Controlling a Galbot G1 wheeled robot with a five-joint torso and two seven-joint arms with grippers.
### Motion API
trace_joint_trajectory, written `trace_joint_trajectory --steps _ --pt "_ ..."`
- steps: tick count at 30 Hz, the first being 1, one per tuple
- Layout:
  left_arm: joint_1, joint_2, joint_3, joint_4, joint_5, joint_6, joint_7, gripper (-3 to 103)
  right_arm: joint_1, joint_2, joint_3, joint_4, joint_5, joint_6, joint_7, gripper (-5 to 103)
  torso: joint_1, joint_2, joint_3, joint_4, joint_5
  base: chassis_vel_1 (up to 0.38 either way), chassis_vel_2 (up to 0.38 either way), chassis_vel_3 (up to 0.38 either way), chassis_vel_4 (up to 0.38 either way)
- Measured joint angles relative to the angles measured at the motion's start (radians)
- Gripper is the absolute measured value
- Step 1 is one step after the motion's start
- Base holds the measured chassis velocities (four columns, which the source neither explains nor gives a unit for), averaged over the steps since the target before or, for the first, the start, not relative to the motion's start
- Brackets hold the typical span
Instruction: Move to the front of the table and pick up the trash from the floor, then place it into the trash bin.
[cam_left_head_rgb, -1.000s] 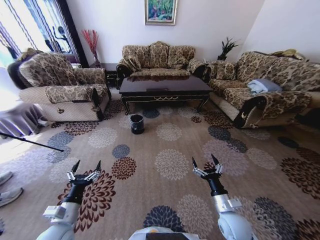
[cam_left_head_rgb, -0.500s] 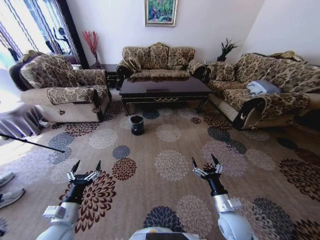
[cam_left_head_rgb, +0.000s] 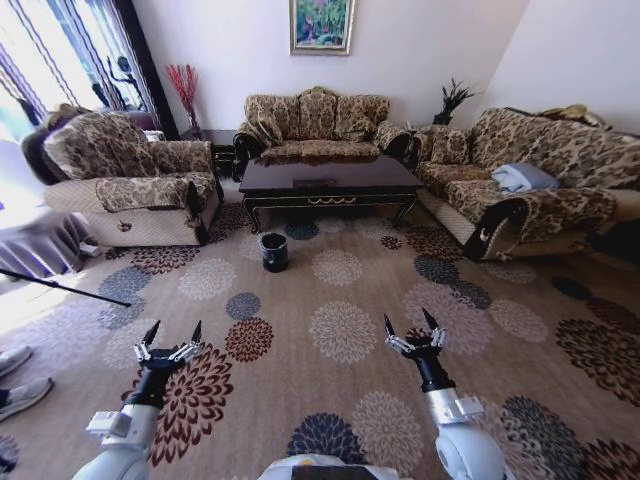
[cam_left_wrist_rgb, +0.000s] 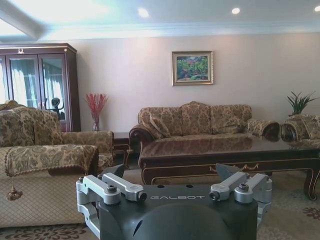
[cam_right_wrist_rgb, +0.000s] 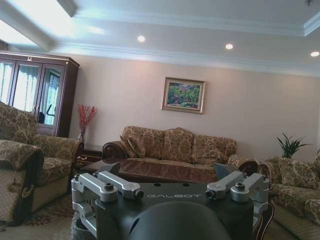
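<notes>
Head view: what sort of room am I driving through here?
Most likely a home living room: patterned sofas ring a long dark coffee table on a floral carpet, with a framed painting on the wall and a small black trash bin nearby.

The head view looks from high forward and down over the carpet (cam_left_head_rgb: 330, 330), with the table (cam_left_head_rgb: 330, 178) far away in the upper middle of the frame. Both wrist views look low and level across the room, each above its own gripper body. All three views share the table (cam_left_wrist_rgb: 225, 150) and the sofa (cam_right_wrist_rgb: 175, 145) behind it.
</notes>
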Motion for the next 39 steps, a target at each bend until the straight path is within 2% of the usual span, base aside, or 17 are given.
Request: trace_joint_trajectory --steps 8,39 --pt "0.000 0.000 0.000 0.000 0.000 0.000 0.000 100 0.000 0.000 0.000 0.000 0.000 0.000 0.000 100 0.016 0.033 0.016 0.0000 0.0000 0.000 0.000 0.000 0.000" --pt "0.000 0.000 0.000 0.000 0.000 0.000 0.000 100 0.000 0.000 0.000 0.000 0.000 0.000 0.000 100 0.013 0.024 0.011 0.0000 0.0000 0.000 0.000 0.000 0.000"
